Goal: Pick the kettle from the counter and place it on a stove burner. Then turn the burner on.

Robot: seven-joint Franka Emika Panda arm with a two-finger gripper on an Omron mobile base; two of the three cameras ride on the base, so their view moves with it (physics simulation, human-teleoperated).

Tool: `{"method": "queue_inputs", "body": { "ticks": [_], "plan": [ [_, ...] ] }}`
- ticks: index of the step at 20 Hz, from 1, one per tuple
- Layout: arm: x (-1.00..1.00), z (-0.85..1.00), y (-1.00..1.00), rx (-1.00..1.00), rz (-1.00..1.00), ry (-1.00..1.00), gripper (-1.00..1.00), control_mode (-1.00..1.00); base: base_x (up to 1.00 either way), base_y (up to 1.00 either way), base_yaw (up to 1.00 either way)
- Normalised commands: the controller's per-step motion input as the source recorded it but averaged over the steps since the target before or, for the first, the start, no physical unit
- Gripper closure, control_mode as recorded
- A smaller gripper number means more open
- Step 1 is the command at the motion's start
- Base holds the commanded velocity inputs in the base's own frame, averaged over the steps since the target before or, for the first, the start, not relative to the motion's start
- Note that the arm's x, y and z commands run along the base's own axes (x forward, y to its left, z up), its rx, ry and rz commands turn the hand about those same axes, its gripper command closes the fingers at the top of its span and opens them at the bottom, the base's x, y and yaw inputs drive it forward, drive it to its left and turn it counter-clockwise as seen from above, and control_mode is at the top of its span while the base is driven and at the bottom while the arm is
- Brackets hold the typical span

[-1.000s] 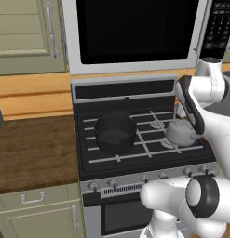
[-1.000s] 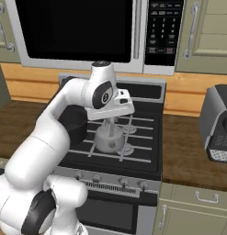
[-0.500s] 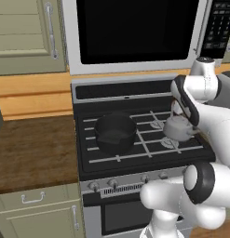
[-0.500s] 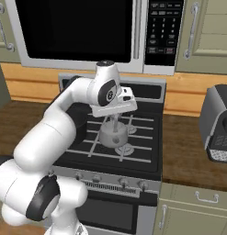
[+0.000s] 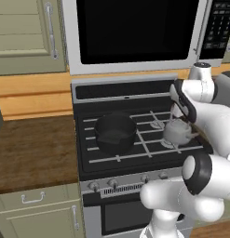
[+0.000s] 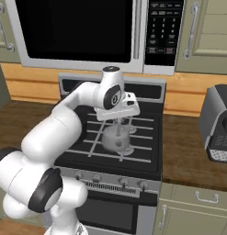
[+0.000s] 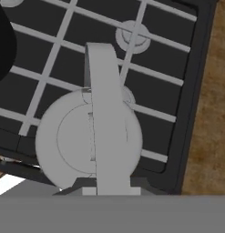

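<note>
While gripped at its handle by the claw [image 6: 118,129] just over the stove's [image 5: 139,139] front right burner, kettle [image 5: 178,131] off the desk [image 5: 32,151] already, not yet plainly set down; release and turning on the burner at a knob [image 5: 145,178] left.

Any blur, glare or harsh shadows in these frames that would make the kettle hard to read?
Left base view: flat, even rendered light, no glare; the kettle reads softly, partly behind the arm. Right base view: the kettle is pale and low-contrast under the gripper. Hand view: close and slightly soft; its handle looms large, no strong shadows on the stove.
</note>
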Motion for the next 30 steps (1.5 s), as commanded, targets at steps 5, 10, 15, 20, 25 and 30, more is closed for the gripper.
{"method": "queue_inputs", "body": {
  "ticks": [5,10,15,20,25,30],
  "plan": [
    [0.02,-0.63,0.00,0.00,0.00,0.00,1.00,-1.00,0.00,0.00,0.00],
    [0.03,-0.09,0.00,0.00,0.00,-0.01,1.00,-1.00,0.00,0.00,0.00],
    [0.52,0.02,0.00,0.00,0.00,0.00,1.00,-1.00,0.00,0.00,0.00],
    [0.72,0.00,-0.01,0.00,0.00,0.00,1.00,-1.00,0.00,0.00,0.00],
    [0.34,0.00,-0.11,0.00,0.00,0.00,1.00,-1.00,0.00,0.00,0.00],
    [-0.02,-0.14,-0.18,0.00,0.00,0.00,1.00,-1.00,0.00,0.00,0.00]
  ]
}}
